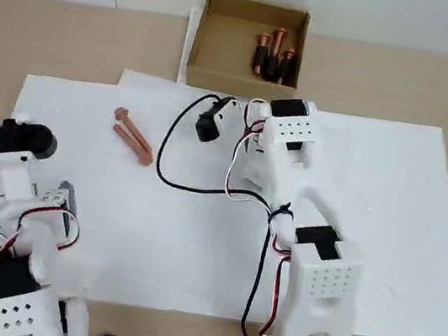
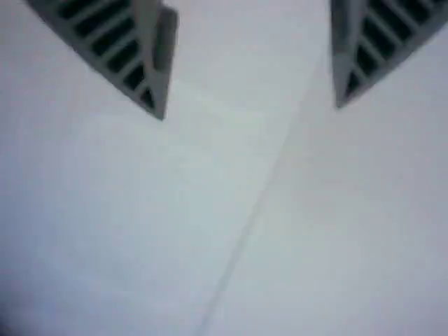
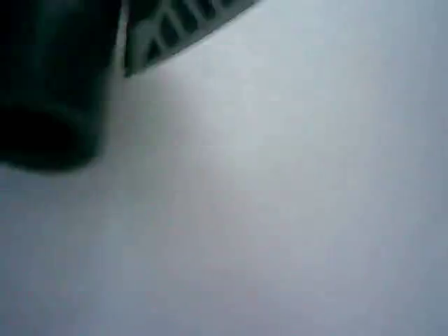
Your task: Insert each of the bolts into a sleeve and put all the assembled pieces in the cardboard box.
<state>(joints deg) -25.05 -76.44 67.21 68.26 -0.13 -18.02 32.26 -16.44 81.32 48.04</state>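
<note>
While the left tool (image 2: 248, 112) hangs spread above paper (image 2: 315, 245) near its edge, the right tool (image 3: 115, 80), outstretched by the cardboard box (image 1: 226, 45), pinches a black sleeve (image 3: 49, 91)

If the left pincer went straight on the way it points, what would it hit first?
Most likely the white paper sheet under the left pincer; nothing shows between its open fingers.

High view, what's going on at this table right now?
Three finished pieces, bolts pushed into sleeves, lie in the cardboard box. Two bare bolts wait on the white paper. The left end effector is open over the paper, holding nothing. The right end effector sits near the box with a dark round thing, perhaps a sleeve, beside it.
</note>
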